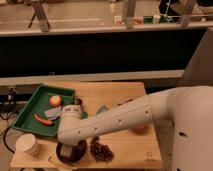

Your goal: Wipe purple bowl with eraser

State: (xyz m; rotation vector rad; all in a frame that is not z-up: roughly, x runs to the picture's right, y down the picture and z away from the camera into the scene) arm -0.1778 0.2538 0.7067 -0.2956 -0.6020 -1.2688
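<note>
The purple bowl [64,156] sits at the table's front left, between the paper cup and a dark cluster. My arm reaches in from the right, and its white wrist stands directly over the bowl. The gripper [70,145] points down into the bowl and covers only a small part of its inside. The eraser is hidden from view.
A white paper cup [28,145] stands left of the bowl. A green tray [30,107] at the left holds an orange fruit [55,100], a red item [42,119] and a grey item. A dark pine-cone-like cluster [101,150] lies right of the bowl. An orange object [140,129] and a blue packet [102,109] lie by the arm on the wooden table [115,92].
</note>
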